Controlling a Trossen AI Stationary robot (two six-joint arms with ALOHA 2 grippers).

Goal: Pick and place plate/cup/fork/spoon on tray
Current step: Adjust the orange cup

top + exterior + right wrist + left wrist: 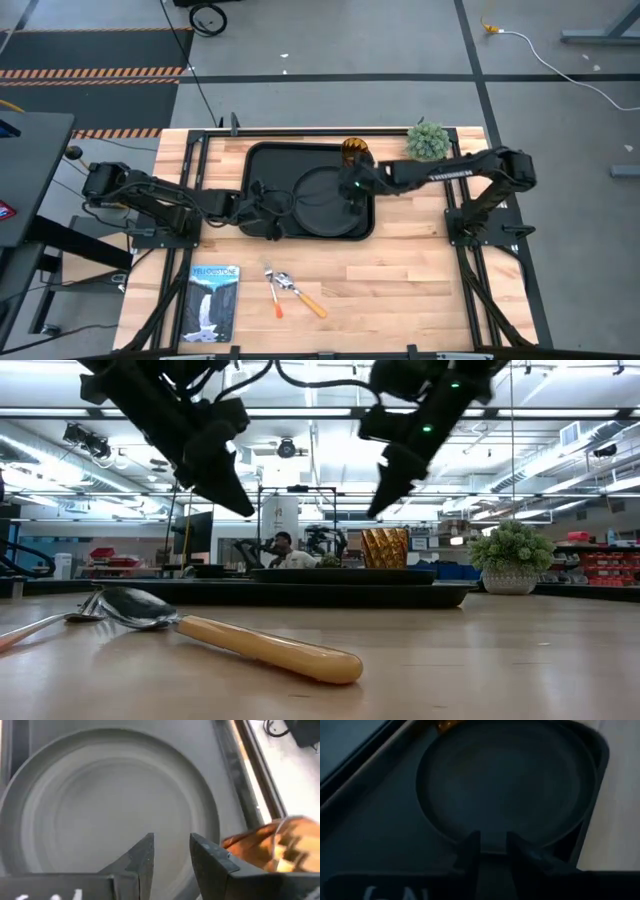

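The black tray [262, 165] lies at the table's far middle. The round black plate [322, 195] lies flat on its right half. The amber cup [355, 152] stands upright at the tray's far right corner, beside the plate. The spoon [308, 299] and the fork [273, 298] lie side by side on the bare wood near the front edge. My left gripper [278, 205] hangs over the tray's left half, just left of the plate, slightly open and empty. My right gripper [350, 190] hangs over the plate's right rim, slightly open and empty. In the low view both grippers [243, 508] [378, 510] are well above the tray.
A booklet with a waterfall picture [213, 300] lies at the front left. A small potted plant [428, 140] stands at the far right. Bare wood lies between the tray and the cutlery. A person [285, 550] shows in the room beyond the table.
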